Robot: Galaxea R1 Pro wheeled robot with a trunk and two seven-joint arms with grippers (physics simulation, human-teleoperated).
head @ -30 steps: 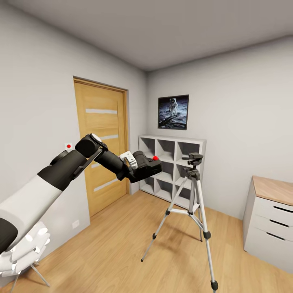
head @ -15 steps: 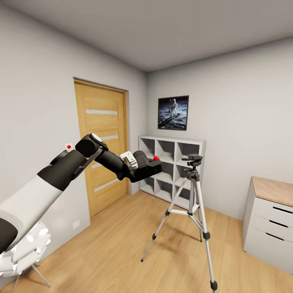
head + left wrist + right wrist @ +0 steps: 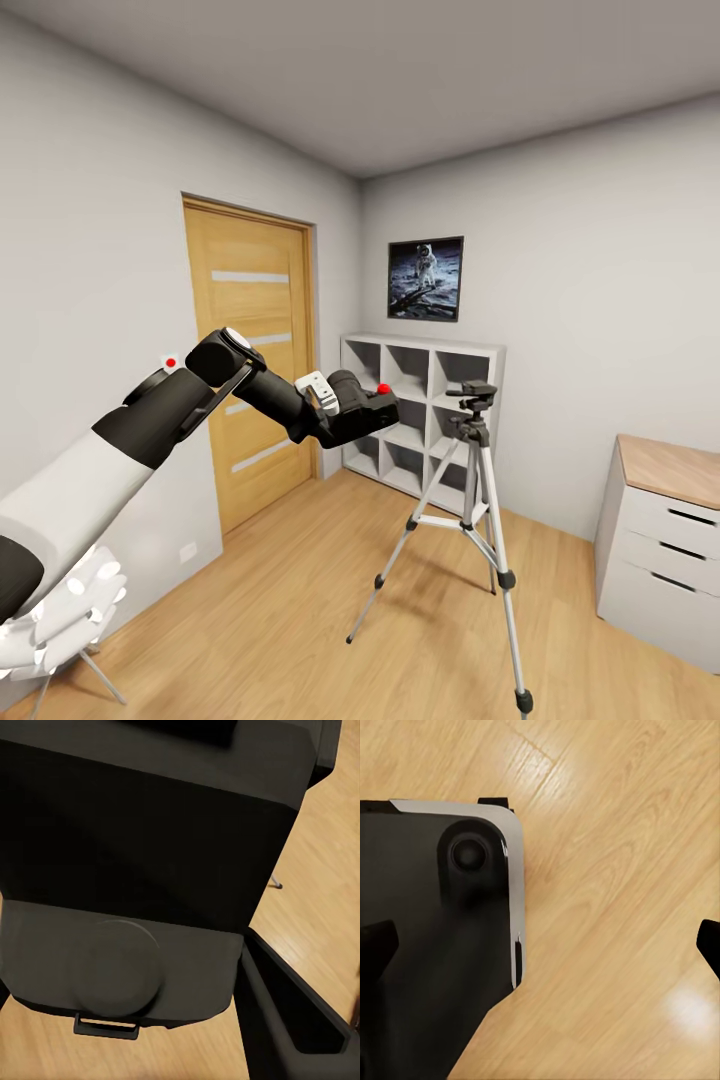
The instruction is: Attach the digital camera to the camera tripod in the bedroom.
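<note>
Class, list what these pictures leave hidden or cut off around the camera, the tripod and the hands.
- Left hand: fingers covered by the digital camera in the head view.
- Camera tripod: front foot cut by the bottom edge.
- Right hand: fingertips cut by the picture's sides.
- Camera's lens: faces away, left wrist view.

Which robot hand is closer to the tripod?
The left hand. It holds the black camera up in the air, beside the tripod head but not touching it. The right hand hangs open over the wooden floor, with no tripod in its view.
</note>
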